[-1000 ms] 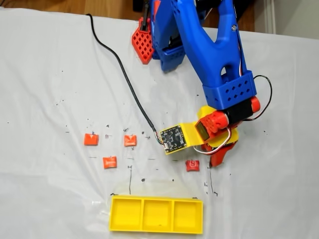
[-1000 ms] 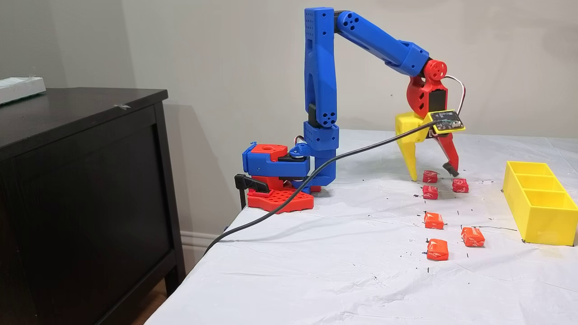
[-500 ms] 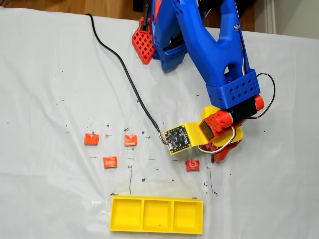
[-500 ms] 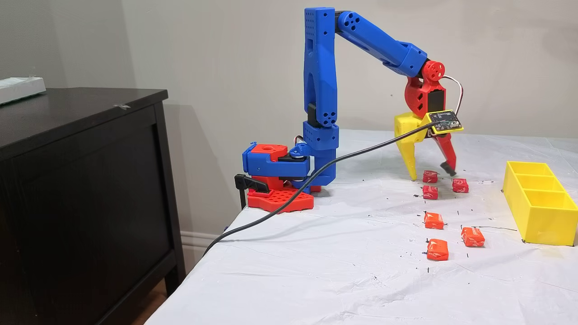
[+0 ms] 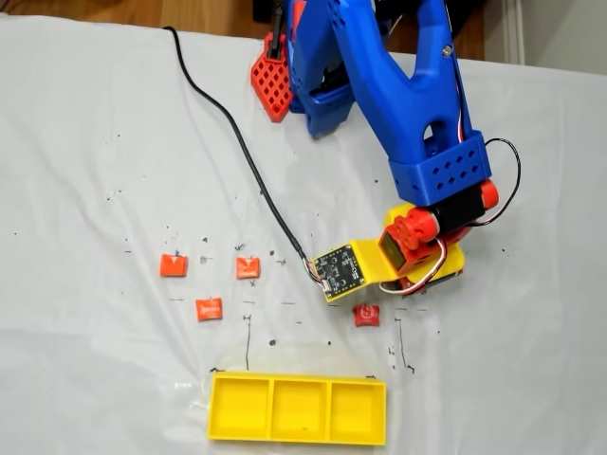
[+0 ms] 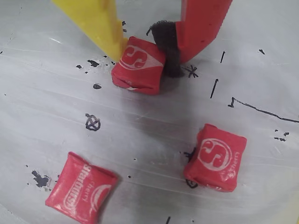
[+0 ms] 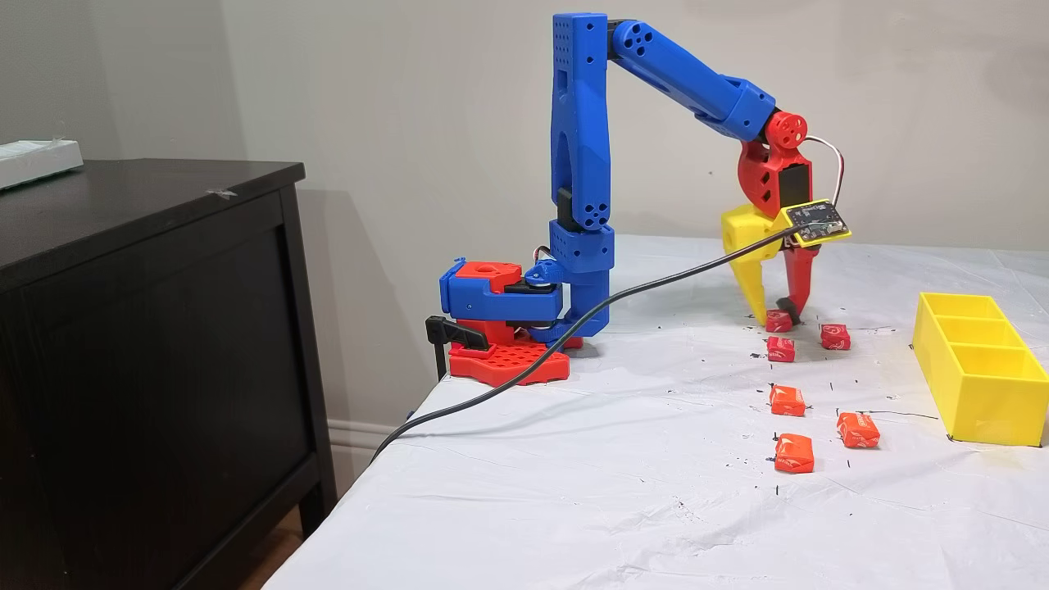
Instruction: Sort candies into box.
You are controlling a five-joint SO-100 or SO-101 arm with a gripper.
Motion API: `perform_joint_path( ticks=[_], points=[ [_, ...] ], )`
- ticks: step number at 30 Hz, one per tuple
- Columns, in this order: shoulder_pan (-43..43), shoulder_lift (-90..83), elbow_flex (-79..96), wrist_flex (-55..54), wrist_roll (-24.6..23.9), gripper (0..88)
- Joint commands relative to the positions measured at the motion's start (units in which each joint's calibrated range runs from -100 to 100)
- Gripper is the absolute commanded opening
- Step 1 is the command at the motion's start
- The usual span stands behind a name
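Low over table, tool (image 6: 145, 53) pinches red candy (image 6: 138, 65).

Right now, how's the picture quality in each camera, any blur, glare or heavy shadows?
Wrist view: sharp; print on the red candy between the claw fingers is readable, with a soft shadow beneath it. Fixed view from above: slightly soft, evenly lit white cloth, no glare. Fixed view from the side: crisp, with the dark cabinet's faint shadow on the wall.
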Motion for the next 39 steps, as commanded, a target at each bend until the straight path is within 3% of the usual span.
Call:
perform_joint_path(
  ticks=[1,11,15,28,39],
  points=[
    [0.9,-9.2,1.4,1.6,0.8,0.2],
    [5.2,-26.6,-2.4,6.0,2.4,0.2],
    [7.9,-29.0,-3.5,2.2,3.1,0.2],
    [16.6,-20.2,-14.5,-13.4,0.8,0.1],
    [16.5,-11.4,-15.3,-18.6,1.5,0.1]
  ],
)
